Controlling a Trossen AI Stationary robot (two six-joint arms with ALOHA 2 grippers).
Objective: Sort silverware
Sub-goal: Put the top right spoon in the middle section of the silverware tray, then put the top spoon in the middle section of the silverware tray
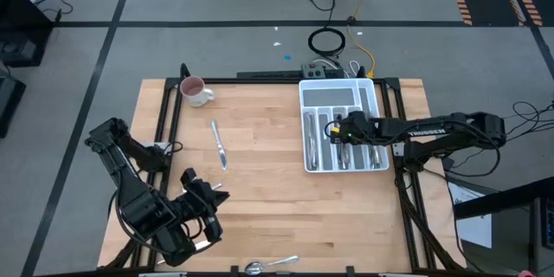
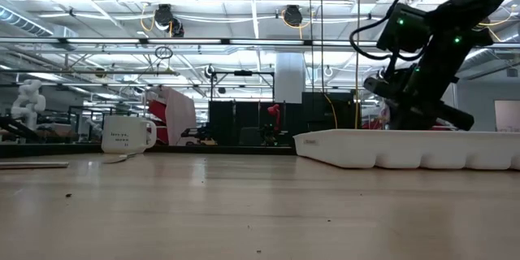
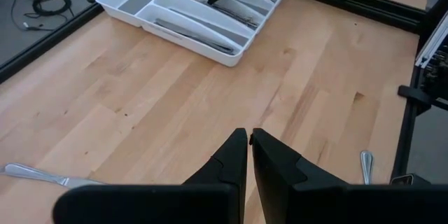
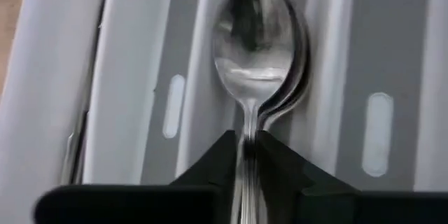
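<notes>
White plastic cutlery tray sits at the far right of the wooden tabletop; the right claw reaches down into one of its middle slots, fingers pinched on the handle of a spoon lying on other spoons stacked there; more silverware fills the neighbouring slots; a table knife lies loose on the tabletop left of centre, below a white mug at the far left corner; another spoon rests at the near edge; the left claw hovers over the near left tabletop, fingers closed on nothing.
</notes>
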